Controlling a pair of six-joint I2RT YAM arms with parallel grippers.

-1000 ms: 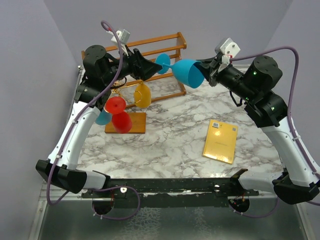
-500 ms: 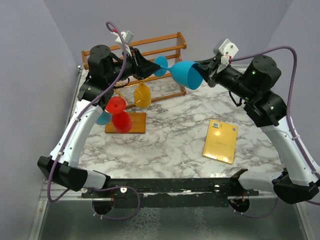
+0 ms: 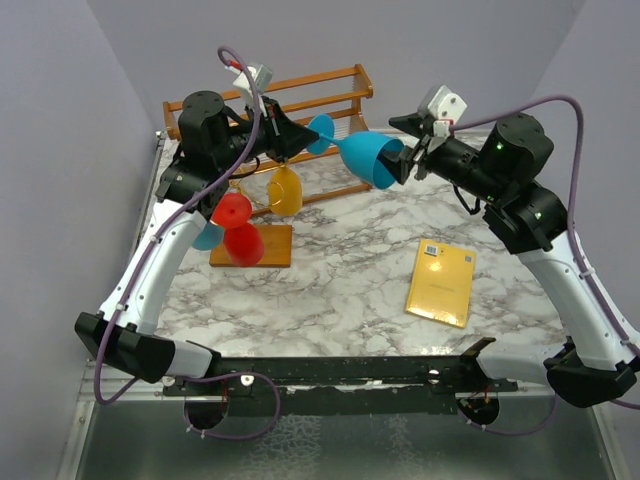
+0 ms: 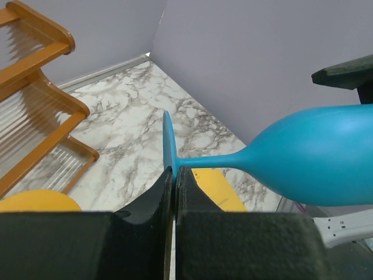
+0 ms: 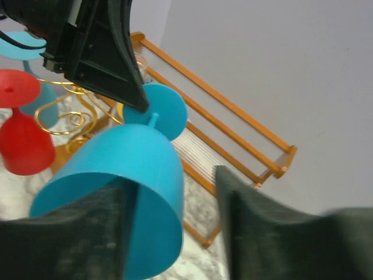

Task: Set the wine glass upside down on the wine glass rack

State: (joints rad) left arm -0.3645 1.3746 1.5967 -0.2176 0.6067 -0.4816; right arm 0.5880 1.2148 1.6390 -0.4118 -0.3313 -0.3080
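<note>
A blue wine glass (image 3: 362, 157) lies sideways in the air between both arms. My left gripper (image 3: 303, 135) is shut on the edge of its round foot (image 4: 168, 144); the stem and bowl (image 4: 317, 154) run off to the right. My right gripper (image 5: 175, 195) stands open at the rim. Its left finger (image 5: 81, 236) is inside the bowl (image 5: 125, 169), and its right finger (image 5: 265, 233) is outside, apart from the wall. The wine glass rack (image 3: 251, 247), gold wire on a wooden base, stands below the left arm with red (image 3: 242, 243), yellow (image 3: 285, 192) and pale blue glasses hanging on it.
A two-tier wooden slatted shelf (image 3: 310, 92) stands at the back, just behind the held glass. A yellow booklet (image 3: 440, 283) lies flat on the marble table at the right. Grey walls close in at the left and the back.
My left gripper has shut on the glass's foot. My right gripper, which held the rim, has opened. The glass has stayed about where it was.
</note>
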